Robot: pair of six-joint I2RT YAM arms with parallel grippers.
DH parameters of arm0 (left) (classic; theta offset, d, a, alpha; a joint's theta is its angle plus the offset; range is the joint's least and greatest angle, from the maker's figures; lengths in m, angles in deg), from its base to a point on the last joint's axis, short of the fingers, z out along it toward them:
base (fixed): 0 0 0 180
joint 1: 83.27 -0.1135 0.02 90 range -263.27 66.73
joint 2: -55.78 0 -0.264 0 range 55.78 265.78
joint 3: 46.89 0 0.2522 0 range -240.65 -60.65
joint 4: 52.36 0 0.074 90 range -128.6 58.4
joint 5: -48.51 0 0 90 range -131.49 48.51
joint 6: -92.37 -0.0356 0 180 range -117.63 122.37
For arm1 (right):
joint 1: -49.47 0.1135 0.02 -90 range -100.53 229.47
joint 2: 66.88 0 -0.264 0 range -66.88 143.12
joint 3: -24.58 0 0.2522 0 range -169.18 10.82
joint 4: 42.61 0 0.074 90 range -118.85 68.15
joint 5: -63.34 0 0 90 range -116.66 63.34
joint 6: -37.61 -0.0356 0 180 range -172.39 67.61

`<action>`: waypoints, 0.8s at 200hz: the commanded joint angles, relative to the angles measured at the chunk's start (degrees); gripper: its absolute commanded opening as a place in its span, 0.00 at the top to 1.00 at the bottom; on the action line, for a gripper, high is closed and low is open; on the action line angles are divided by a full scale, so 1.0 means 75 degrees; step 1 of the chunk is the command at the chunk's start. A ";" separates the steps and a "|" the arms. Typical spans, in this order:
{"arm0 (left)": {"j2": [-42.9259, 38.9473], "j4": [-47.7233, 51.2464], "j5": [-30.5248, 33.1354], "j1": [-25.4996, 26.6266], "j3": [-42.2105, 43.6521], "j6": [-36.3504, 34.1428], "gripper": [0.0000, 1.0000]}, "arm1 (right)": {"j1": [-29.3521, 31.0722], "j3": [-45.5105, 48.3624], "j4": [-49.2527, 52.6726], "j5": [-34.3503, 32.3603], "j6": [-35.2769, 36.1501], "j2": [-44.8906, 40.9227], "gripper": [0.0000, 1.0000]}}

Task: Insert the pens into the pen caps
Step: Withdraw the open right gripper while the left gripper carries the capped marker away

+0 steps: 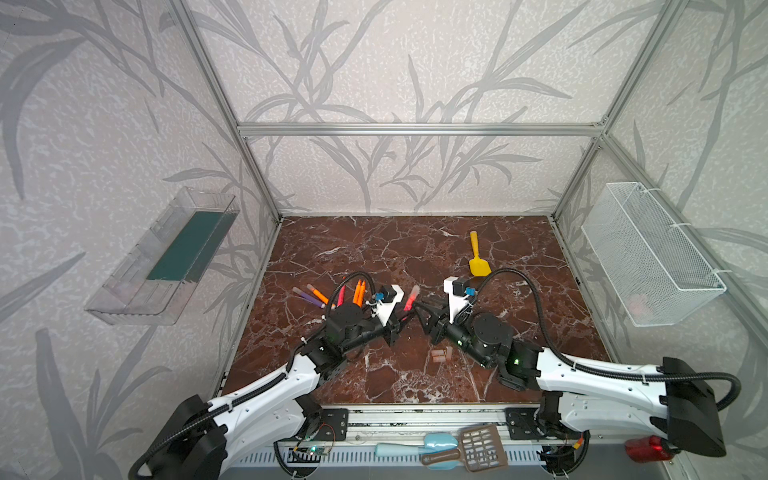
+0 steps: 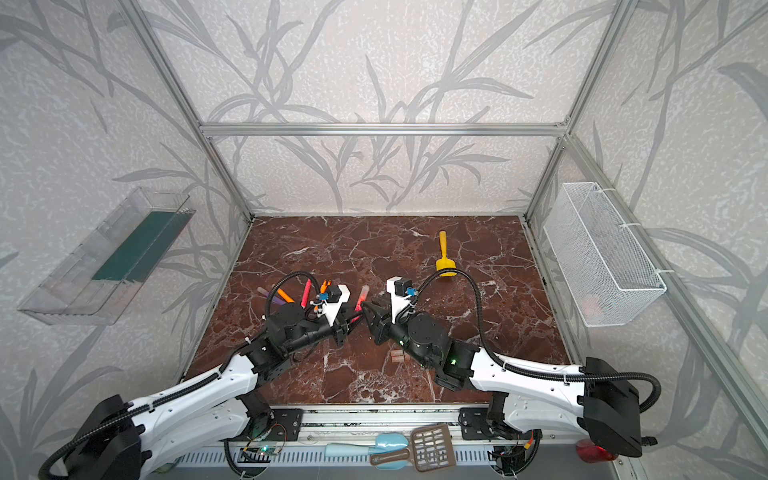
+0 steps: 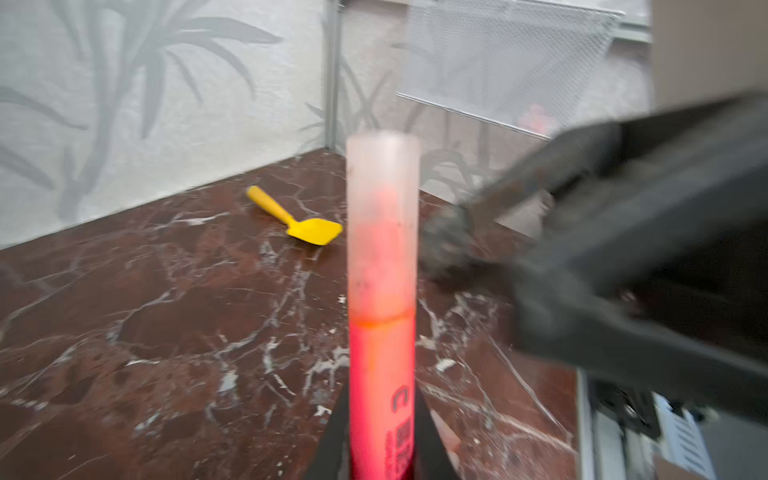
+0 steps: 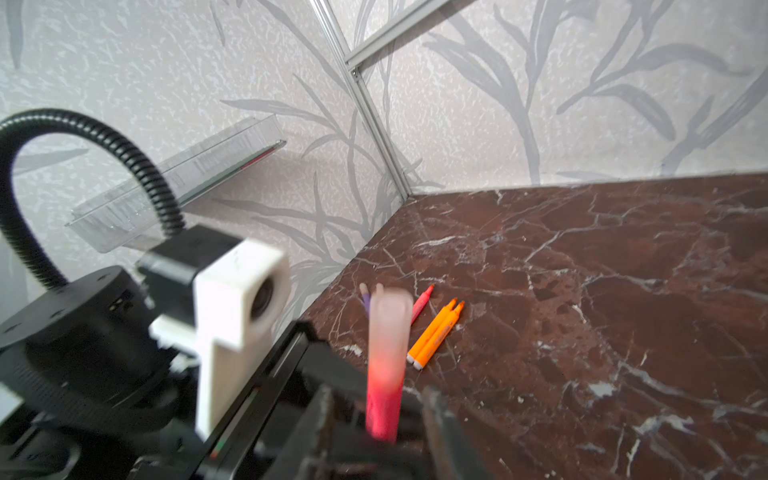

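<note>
My left gripper (image 3: 382,461) is shut on a red-pink pen (image 3: 382,374), held above the table's middle. A translucent pale pen cap (image 3: 382,216) sits over the pen's far end. My right gripper (image 4: 382,419) is open, and its fingers (image 4: 436,415) stand apart on either side of the capped pen (image 4: 384,399) without touching it. In both top views the two grippers (image 1: 405,316) (image 1: 419,305) meet at that pen (image 1: 411,299) (image 2: 361,297). A purple pen (image 1: 307,297), three orange pens (image 1: 359,293) and a red-pink pen (image 1: 341,295) lie behind the left arm. Loose pen caps (image 1: 440,354) lie in front of the right arm.
A yellow toy shovel (image 1: 478,259) lies at the back right of the marble table (image 1: 374,374). A white mesh basket (image 1: 648,253) hangs on the right wall and a clear tray (image 1: 162,257) on the left wall. Scoops (image 1: 457,449) rest on the front rail.
</note>
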 commanded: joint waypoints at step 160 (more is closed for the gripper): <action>0.2732 0.1644 0.4988 -0.0561 -0.0501 0.2624 1.00 | -0.2726 0.1257 0.3874 -0.1968 0.0933 -0.4384 0.02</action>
